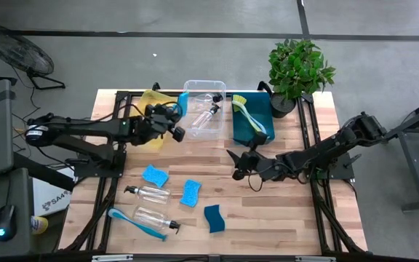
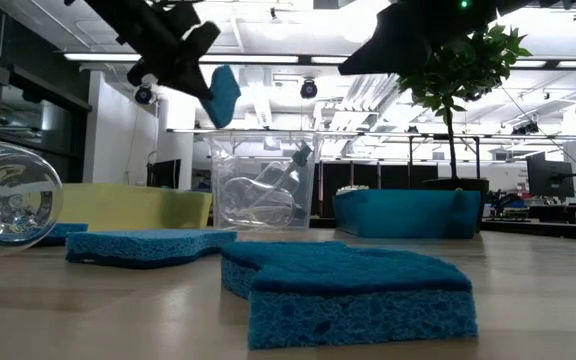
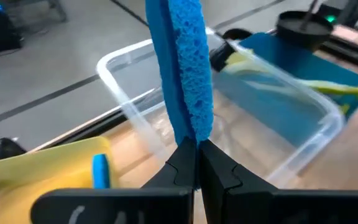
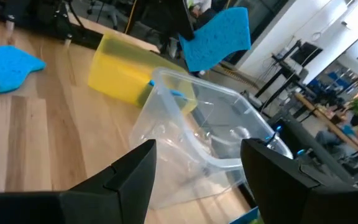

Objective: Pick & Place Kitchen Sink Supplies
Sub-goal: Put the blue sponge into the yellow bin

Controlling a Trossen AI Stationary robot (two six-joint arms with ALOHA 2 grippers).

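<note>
My left gripper (image 1: 179, 115) is shut on a blue sponge (image 3: 182, 68) and holds it in the air over the gap between the yellow bin (image 1: 153, 99) and the clear bin (image 1: 195, 129); the low view shows the sponge (image 2: 223, 95) high above the table. My right gripper (image 1: 237, 164) hovers open at mid-table, near the teal bin (image 1: 240, 125), touching nothing. Three more blue sponges (image 1: 155, 175) (image 1: 190, 193) (image 1: 214, 217), two clear bottles (image 1: 148, 193) (image 1: 155, 217) and a blue brush (image 1: 133, 222) lie flat on the table's near part. Two bottles lie in the clear bin, and a yellow-green brush (image 1: 247, 115) in the teal bin. My left gripper pinches the sponge by one narrow end (image 3: 191, 138) between its two fingertips (image 3: 182, 163). The sponge stands out past the fingers edge-on, in line with them. It is lifted clear of the table and the bins, and in the low view it hangs slanting beyond the fingers.
A potted plant (image 1: 297, 69) stands at the far right corner behind the teal bin. A small blue piece (image 3: 100, 170) shows inside the yellow bin. Bare wood lies between the bins and the sponges, and along the table's right side.
</note>
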